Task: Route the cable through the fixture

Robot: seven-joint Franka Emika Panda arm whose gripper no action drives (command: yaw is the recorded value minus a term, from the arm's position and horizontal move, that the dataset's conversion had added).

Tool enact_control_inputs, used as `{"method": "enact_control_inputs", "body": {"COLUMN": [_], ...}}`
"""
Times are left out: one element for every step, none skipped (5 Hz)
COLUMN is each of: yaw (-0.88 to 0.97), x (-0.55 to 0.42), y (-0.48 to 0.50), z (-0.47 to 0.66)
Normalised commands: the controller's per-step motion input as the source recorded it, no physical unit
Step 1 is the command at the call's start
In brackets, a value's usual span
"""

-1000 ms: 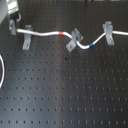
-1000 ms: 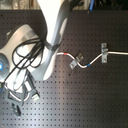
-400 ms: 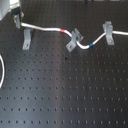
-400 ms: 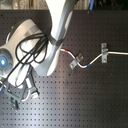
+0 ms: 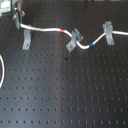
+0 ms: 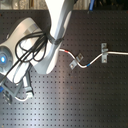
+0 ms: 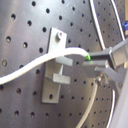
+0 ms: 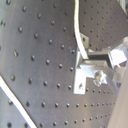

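The cable [image 5: 47, 30] is a thin white cord with a red band [image 5: 62, 31] and a blue band [image 5: 92, 45]. It runs through the middle clip [image 5: 74, 40] and the right clip [image 5: 107, 32] of the fixture. My gripper [image 5: 19, 17] is shut on the cable end near its green mark [image 7: 89, 57], just above and behind the left clip [image 5: 26, 39]. In the first wrist view the cable arcs over that clip [image 7: 55, 65] to the gripper [image 7: 94, 61]. The second wrist view shows the same clip [image 8: 82, 70] and gripper [image 8: 89, 60]. In the second exterior view the arm [image 6: 45, 45] hides the gripper.
A plain white cord [image 5: 2, 70] curves in an arc at the first exterior view's left edge and also shows in the second wrist view [image 8: 15, 95]. The black perforated board [image 5: 70, 95] carries everything.
My gripper has moved slightly toward the top of the first exterior view, carrying the cable end up with it. The clips and the cable from the middle clip rightward have not moved.
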Motion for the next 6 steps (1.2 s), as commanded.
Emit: {"method": "enact_control_inputs", "body": {"yaw": [0.49, 0.43, 0.55, 0.59, 0.57, 0.47], "x": [-0.230, -0.225, -0.028, -0.039, -0.141, -0.346], "y": [-0.349, -0.382, -0.259, -0.232, -0.208, -0.166], "z": [0.00, -0.02, 0.05, 0.22, 0.32, 0.01]}}
